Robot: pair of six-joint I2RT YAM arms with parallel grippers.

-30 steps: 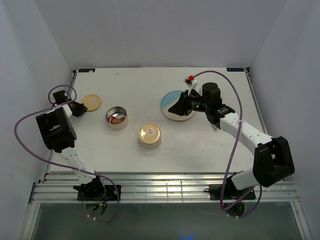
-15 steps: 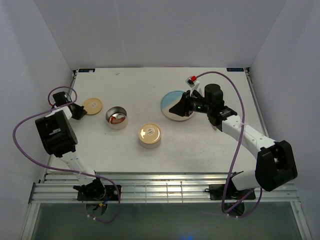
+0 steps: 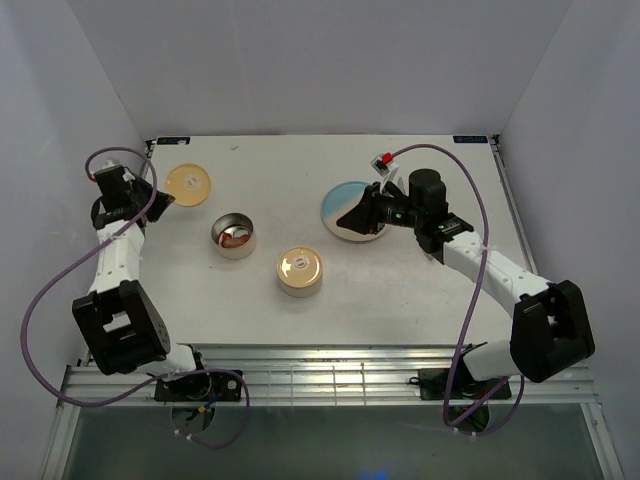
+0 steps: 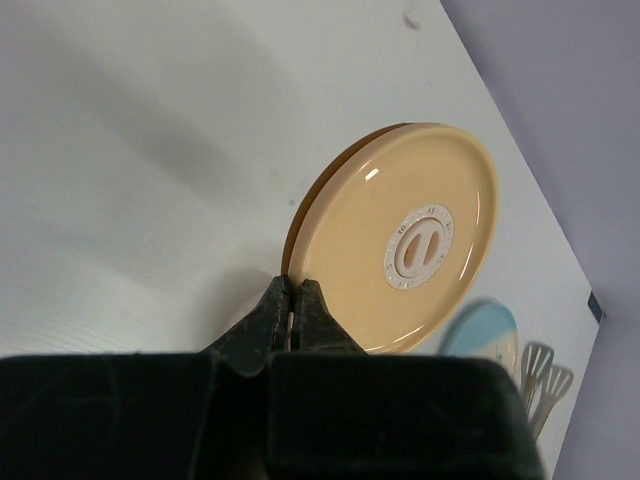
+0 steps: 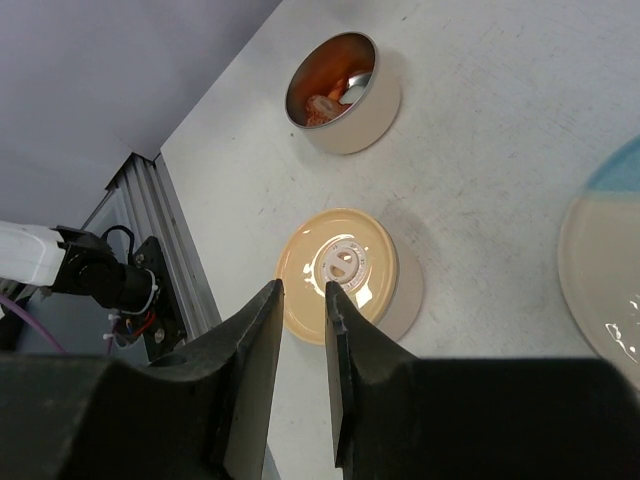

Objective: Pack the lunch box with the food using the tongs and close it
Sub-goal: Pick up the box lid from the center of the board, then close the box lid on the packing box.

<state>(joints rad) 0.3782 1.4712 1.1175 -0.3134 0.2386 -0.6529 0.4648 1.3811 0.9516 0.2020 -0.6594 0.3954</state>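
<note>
Lunch box closing looks to be the step in hand. The fingers (image 4: 262, 318) of the left gripper (image 4: 292, 300) are shut tight on the near rim of the loose plastic lid (image 4: 420, 240), pinching it edge-on. A second ago that lid lay flat on the tabletop (image 3: 400, 290) with the fingers only closing on it. Now it hangs tilted and clear of the surface, nearer the back-left corner, with a shadow under it. The open tin (image 3: 232, 238) sits uncovered right of it and closer to the arms, with orange-red and pale food (image 5: 325, 100) inside, so this lid probably has to go there and be set level. The closed tin (image 3: 299, 270) stands nearer still, its own lid on. The left arm, earlier folded with its elbow high, now stretches along the left edge toward the back, wrist turned inward. The right gripper (image 5: 303, 290) hovers at the plate (image 3: 340, 200), its fingers a little apart with nothing showing between them. Its arm reaches forward and inward with a bent elbow, barely changed. Two grey tips just beside the plate may be the tongs (image 4: 540, 368), but they are too small to be sure.
</note>
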